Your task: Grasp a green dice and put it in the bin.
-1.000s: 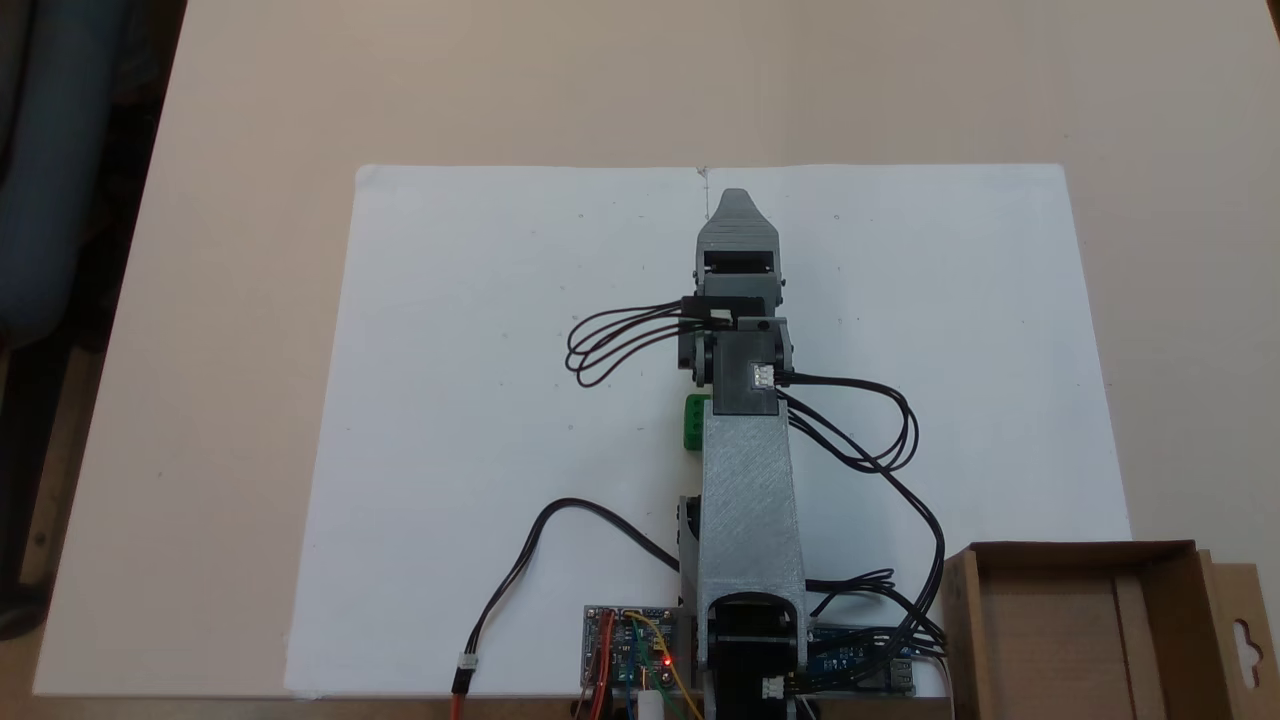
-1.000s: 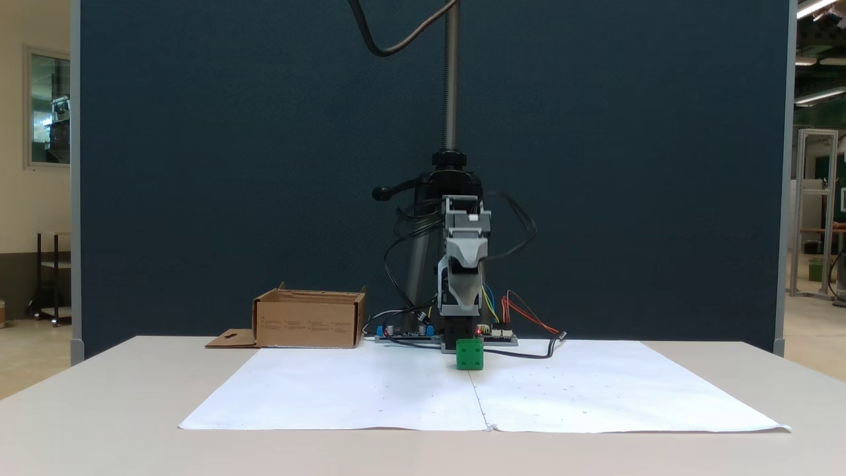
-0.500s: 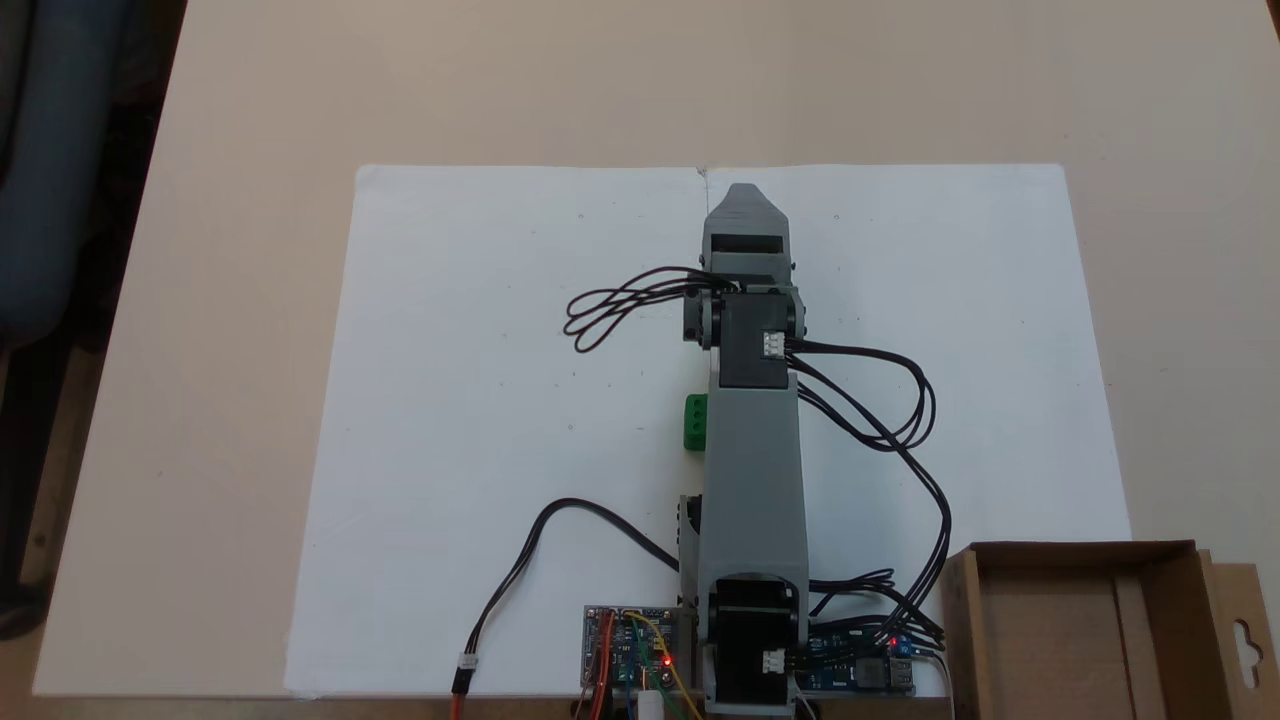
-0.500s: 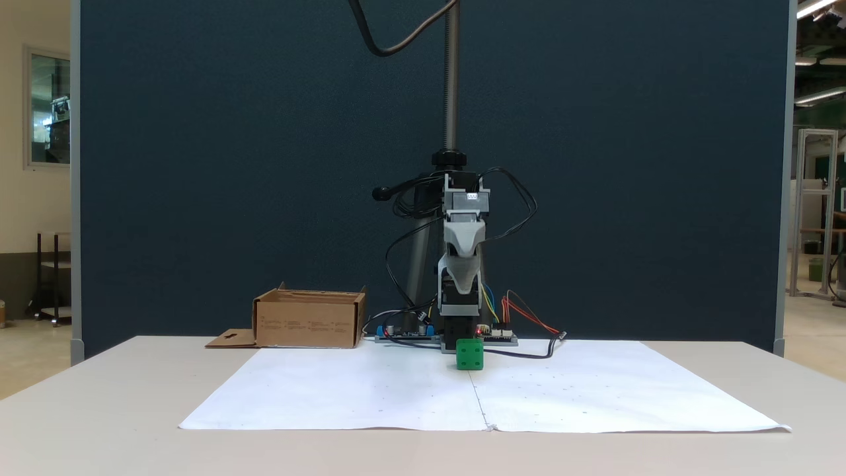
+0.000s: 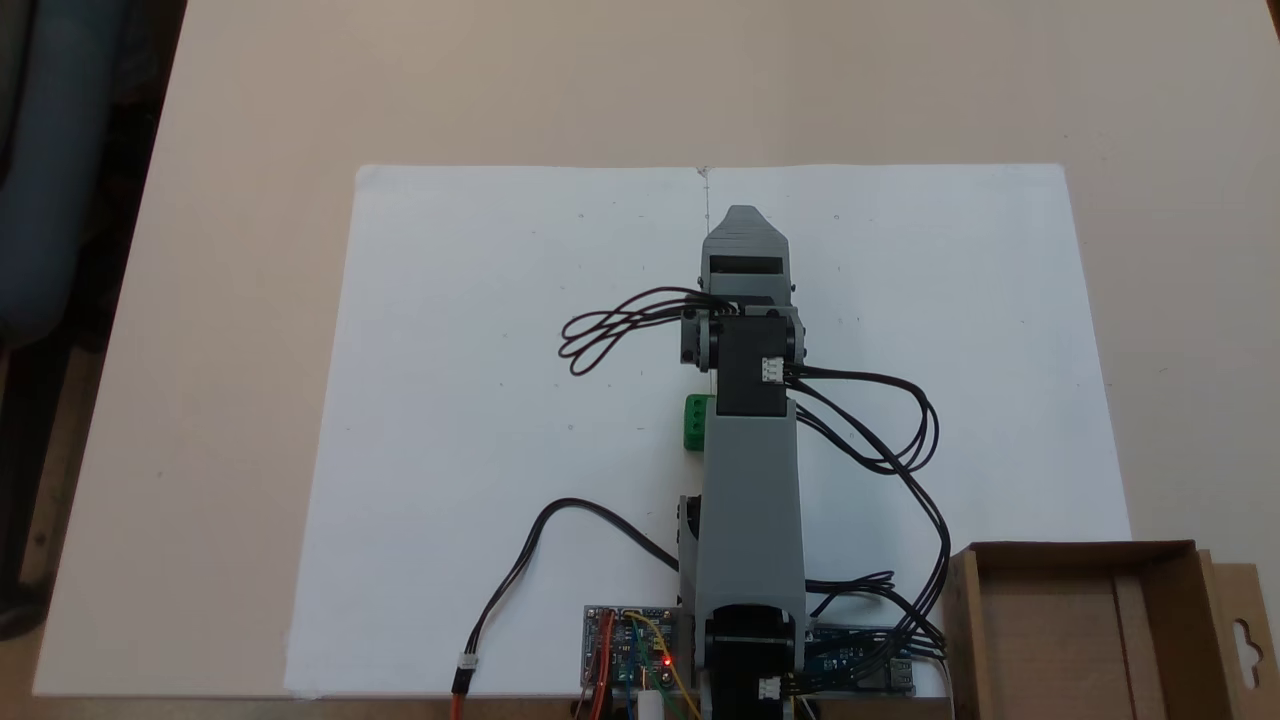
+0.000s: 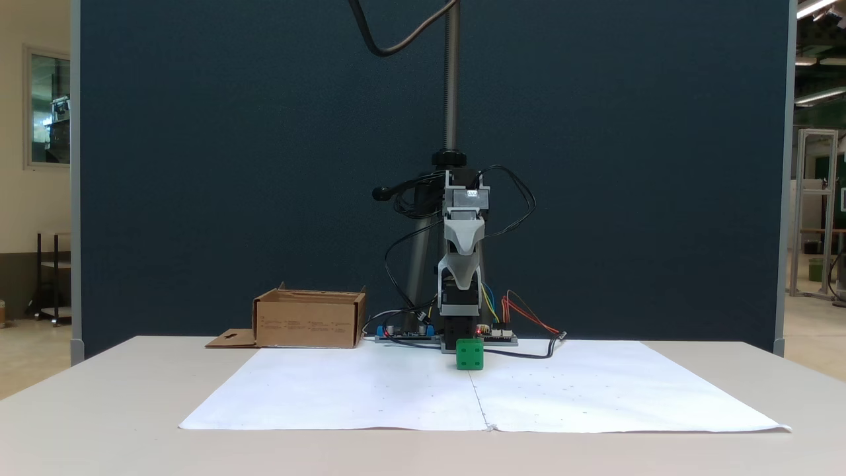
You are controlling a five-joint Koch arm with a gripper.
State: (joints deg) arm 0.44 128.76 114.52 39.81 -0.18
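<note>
In a fixed view, the white paper sheet (image 6: 482, 393) is being seen nearest, spread on the table (image 6: 99, 423). On it the green dice (image 6: 470, 354) is resting, with nothing touching it. Above and in front of the dice, the gripper (image 6: 462, 250) is being held raised, pointing down and toward the camera; whether its jaws are spread or pressed together cannot be told. Farther back and to the left, the bin (image 6: 309, 319) is sitting near the arm's base, well apart from the dice.
</note>
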